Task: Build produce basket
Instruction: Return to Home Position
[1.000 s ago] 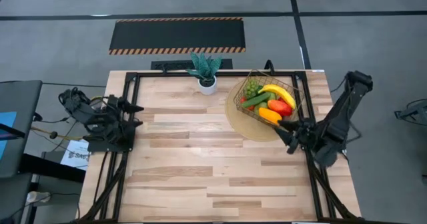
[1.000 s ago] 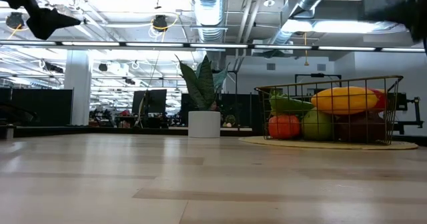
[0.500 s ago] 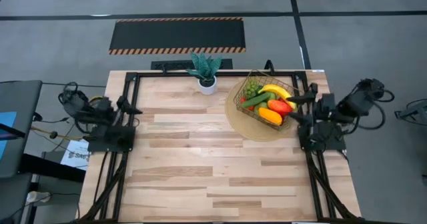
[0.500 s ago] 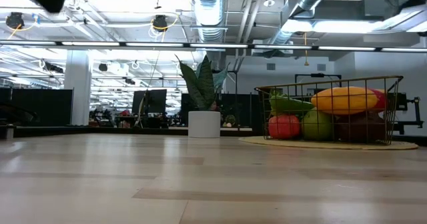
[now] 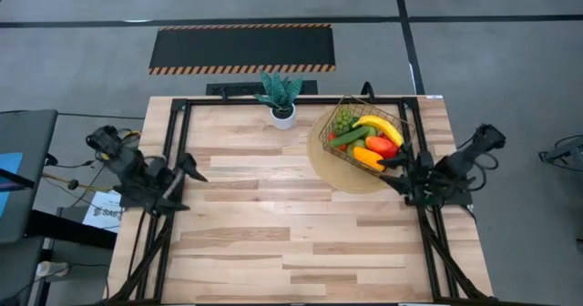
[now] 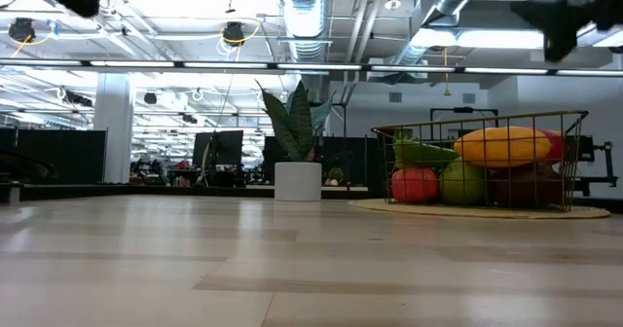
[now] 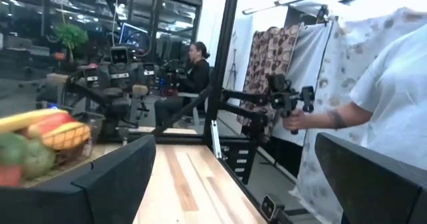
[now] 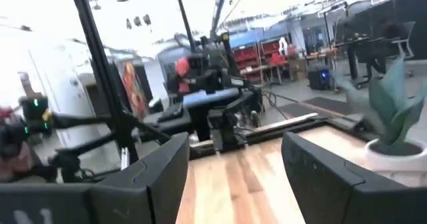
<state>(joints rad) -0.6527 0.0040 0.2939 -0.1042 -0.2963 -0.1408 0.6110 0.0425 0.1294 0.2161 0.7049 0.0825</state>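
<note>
Gold-coloured square wire-mesh basket (image 6: 576, 157) with flaring sides, upright on a round tan mat (image 5: 326, 171) at the far right of the pale wooden plank desk (image 5: 273, 224). Loaded with toy produce, as seen from above:

- curved yellow banana (image 5: 381, 124) on top
- glossy red piece (image 5: 383, 146) just beside the banana
- orange pepper (image 5: 368, 157) toward the near side
- long green cucumber (image 5: 349, 136) slanting across the middle
- bunch of green grapes (image 5: 342, 121) in the far corner

From desk level, behind the mesh: round red-orange fruit (image 6: 415, 184), green pear (image 6: 463, 183) touching it, and dark purple plum (image 6: 526, 186) (partly hidden, outline hard to read).

Spiky green plant in a white pot (image 5: 283, 116) near the desk's far edge, left of the mat and apart from the basket.

Left end effector (image 5: 193, 168) over the desk's left side, well apart from the basket, fingers spread wide and empty. Right end effector (image 5: 393, 171) near the basket's near-right side, over the edge of the mat, fingers likewise apart and empty. Both raised well above the desk top, showing only as dark shapes at the upper corners of the low view.

Beyond the desk, in the left wrist view, a person's hand (image 7: 293, 122) gripping a black camera rig.
</note>
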